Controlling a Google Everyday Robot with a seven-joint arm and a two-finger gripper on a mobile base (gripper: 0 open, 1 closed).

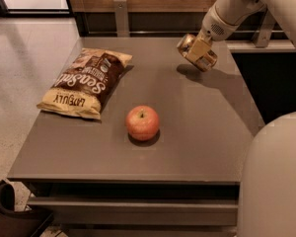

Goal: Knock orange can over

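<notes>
While gripper [201,54] pinches the can [188,44], tilted, just above the table's [197,132] far-right part | step: tipping under way, can not yet lying down | next: lower it sideways and release, well apart from apple [142,123] and chips [86,82]

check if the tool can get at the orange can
Likely yes: the tool is right at the tilted orange can over the far right of the table; the apple and chip bag lie well clear.
</notes>
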